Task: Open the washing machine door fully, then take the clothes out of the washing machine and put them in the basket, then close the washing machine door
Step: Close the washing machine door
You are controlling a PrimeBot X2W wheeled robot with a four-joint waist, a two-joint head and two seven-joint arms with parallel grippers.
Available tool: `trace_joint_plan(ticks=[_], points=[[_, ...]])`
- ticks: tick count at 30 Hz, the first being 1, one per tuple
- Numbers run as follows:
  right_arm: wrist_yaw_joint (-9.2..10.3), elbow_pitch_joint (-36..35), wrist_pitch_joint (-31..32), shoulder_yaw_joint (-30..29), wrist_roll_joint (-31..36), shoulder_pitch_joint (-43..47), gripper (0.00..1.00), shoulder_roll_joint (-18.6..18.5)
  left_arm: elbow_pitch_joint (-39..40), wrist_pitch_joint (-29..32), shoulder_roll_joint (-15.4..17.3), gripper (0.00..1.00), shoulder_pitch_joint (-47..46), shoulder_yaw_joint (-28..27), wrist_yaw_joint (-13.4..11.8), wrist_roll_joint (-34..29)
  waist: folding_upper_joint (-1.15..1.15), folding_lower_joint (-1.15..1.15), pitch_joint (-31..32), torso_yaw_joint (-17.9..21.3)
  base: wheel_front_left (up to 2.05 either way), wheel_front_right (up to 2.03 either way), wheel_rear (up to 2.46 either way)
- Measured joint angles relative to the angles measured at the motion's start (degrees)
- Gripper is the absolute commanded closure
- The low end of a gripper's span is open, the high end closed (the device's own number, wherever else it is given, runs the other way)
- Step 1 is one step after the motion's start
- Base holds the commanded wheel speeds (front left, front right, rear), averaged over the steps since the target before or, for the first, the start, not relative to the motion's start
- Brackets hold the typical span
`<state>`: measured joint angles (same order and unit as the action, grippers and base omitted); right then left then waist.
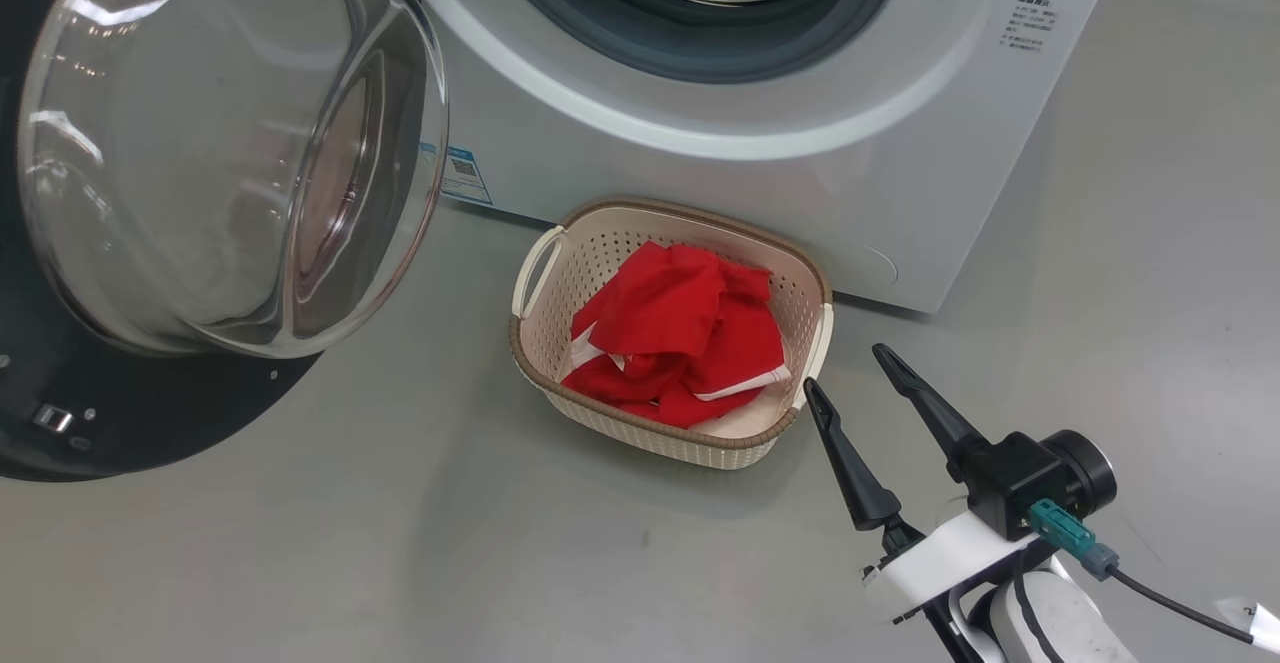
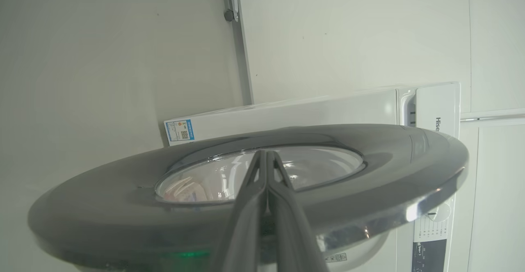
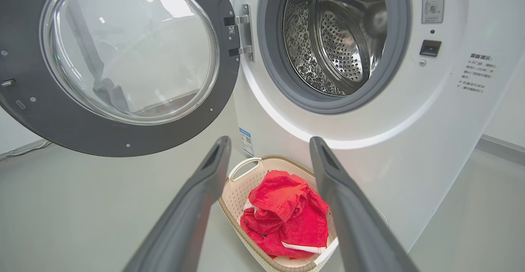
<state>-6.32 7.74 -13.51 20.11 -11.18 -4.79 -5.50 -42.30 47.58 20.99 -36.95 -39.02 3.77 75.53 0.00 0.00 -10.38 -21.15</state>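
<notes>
The washing machine door stands wide open at the left, its glass bowl bulging toward me. The washing machine shows a bare steel drum with no clothes visible inside. The clothes lie in a red heap in the basket, on the floor against the machine's front. My right gripper is open and holds nothing, just right of the basket. In its wrist view, the right gripper frames the basket and clothes. My left gripper is shut at the door's outer face.
Grey floor spreads in front of and to the right of the machine. A blue sticker sits low on the machine's front. The door hinge is at the opening's left and the latch socket at its right. A cable lies along the floor.
</notes>
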Motion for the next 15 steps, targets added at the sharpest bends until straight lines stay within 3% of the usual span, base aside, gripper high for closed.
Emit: trace_joint_plan(ticks=[15], points=[[0.04,0.68,-0.44,0.59,-0.88,0.70,0.00,0.60,6.05,8.13,-5.92,1.00,5.04,2.11,2.14,4.54,0.00,0.00,2.42,-0.51,0.00,0.00,0.00]])
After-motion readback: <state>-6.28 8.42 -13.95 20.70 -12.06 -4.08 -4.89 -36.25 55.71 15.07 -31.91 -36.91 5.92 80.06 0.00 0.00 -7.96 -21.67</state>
